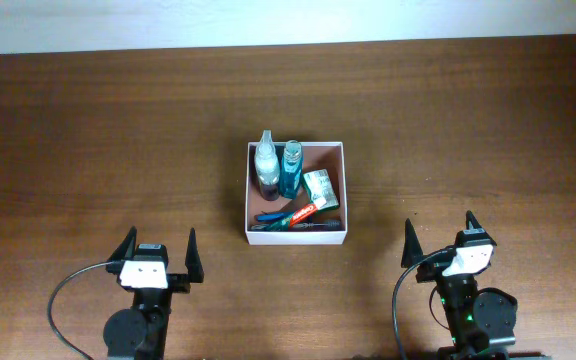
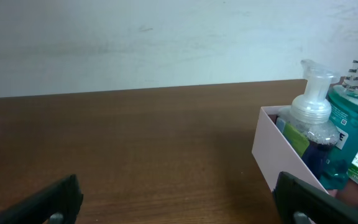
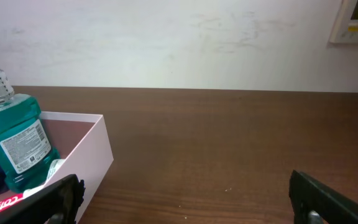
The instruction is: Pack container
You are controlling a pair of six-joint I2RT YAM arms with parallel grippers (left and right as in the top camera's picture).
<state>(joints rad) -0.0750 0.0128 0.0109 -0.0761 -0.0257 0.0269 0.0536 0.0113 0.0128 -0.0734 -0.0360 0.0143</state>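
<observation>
**Wooden counter, filled container**

Nearest, left gripper and right gripper sit with fingers spread, empty. Farther, mid-counter between them, the container holds a pump bottle, teal mouthwash and toothpaste. White wall beyond.

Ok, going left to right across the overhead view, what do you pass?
The left gripper, jaws open → container, left wall first → pump bottle → teal mouthwash bottle → green-and-white packet → right gripper, jaws open.
</observation>
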